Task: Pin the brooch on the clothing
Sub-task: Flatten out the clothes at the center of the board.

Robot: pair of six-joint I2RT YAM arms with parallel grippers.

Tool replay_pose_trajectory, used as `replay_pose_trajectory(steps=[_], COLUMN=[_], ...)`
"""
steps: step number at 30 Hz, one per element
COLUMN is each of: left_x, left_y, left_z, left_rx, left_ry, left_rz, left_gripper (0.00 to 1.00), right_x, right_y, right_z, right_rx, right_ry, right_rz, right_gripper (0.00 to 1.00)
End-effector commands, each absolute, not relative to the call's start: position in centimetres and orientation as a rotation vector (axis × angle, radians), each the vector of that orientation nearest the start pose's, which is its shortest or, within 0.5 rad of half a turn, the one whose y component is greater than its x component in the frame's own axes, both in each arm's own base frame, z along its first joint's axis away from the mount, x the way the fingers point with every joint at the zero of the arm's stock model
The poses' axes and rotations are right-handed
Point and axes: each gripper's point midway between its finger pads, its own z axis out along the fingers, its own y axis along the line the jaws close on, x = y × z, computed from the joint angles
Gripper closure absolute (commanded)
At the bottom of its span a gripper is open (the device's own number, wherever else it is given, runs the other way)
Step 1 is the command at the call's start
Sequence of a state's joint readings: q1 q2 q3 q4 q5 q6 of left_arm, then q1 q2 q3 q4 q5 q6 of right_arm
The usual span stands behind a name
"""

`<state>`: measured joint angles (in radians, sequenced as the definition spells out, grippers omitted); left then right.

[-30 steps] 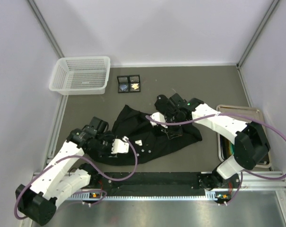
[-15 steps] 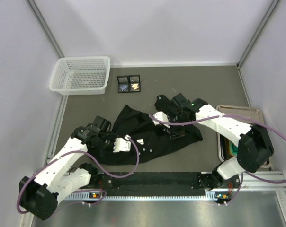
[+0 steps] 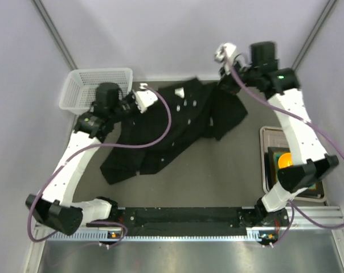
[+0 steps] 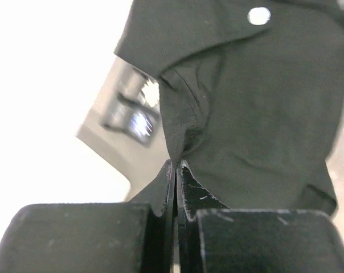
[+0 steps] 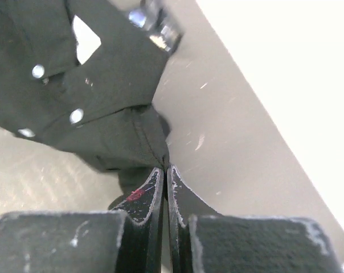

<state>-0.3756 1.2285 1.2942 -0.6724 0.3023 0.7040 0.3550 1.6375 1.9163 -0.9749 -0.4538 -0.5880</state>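
Shirt (image 3: 177, 119) has gone from a mid-table (image 3: 229, 170) heap to stretched toward the back wall. L and R jaws are each shut on a pinch of its top edge, hem trailing on the table. Step looks like spreading; next needs laying it flat w/o bunching, then fetching the brooch, prob. hidden behind the cloth.

Shirt (image 3: 177, 122): plain black, with small white buttons (image 3: 186, 104). Basket (image 3: 69, 94): white, open mesh pattern. Left arm (image 3: 72, 165) and right arm (image 3: 297, 122): white shells, black joints. Cables (image 3: 170, 116): purple. Table (image 3: 217, 170): dull grey-brown, unpatterned. Walls (image 3: 189, 34): pale lilac-white. Tray (image 3: 263, 165): grey, holding an orange item (image 3: 286, 161). Right gripper (image 5: 166, 170): black fingers (image 5: 140, 199), one bearing a small red mark.
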Motion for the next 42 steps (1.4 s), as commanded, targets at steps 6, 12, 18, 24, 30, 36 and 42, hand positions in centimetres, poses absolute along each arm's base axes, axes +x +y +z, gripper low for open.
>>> replay_pose_trajectory(steps=[6, 12, 18, 24, 30, 36, 42], left_x=[19.5, 27.0, 28.6, 27.4, 25.8, 22.2, 14.9], left_y=[-14.1, -13.2, -13.9, -14.7, -15.4, -14.9, -16.2], left_z=[27.7, 27.0, 33.5, 42.9, 52.6, 60.2, 62.3], left_rx=[1.507, 1.158, 1.009, 0.912, 0.884, 0.832, 0.974], left_ry=[1.309, 1.514, 1.515, 1.267, 1.079, 0.916, 0.785], left_rz=[-0.158, -0.056, -0.114, -0.141, -0.169, -0.187, -0.360], left_gripper=[1.00, 1.00, 1.00, 1.00, 1.00, 1.00, 1.00], right_x=[22.4, 29.9, 29.8, 28.0, 24.5, 19.2, 12.0], right_y=[17.2, 17.9, 17.5, 15.4, 14.0, 12.9, 13.4], right_z=[33.6, 32.4, 38.5, 48.9, 59.3, 65.6, 65.9], right_rx=[-1.293, -1.118, -1.058, -0.894, -0.839, -0.830, -0.989], right_ry=[1.557, 1.644, 1.510, 1.313, 1.076, 0.889, 0.692], right_rz=[0.303, 0.187, 0.147, 0.075, 0.012, 0.005, 0.126], right_gripper=[1.00, 1.00, 1.00, 1.00, 1.00, 1.00, 1.00])
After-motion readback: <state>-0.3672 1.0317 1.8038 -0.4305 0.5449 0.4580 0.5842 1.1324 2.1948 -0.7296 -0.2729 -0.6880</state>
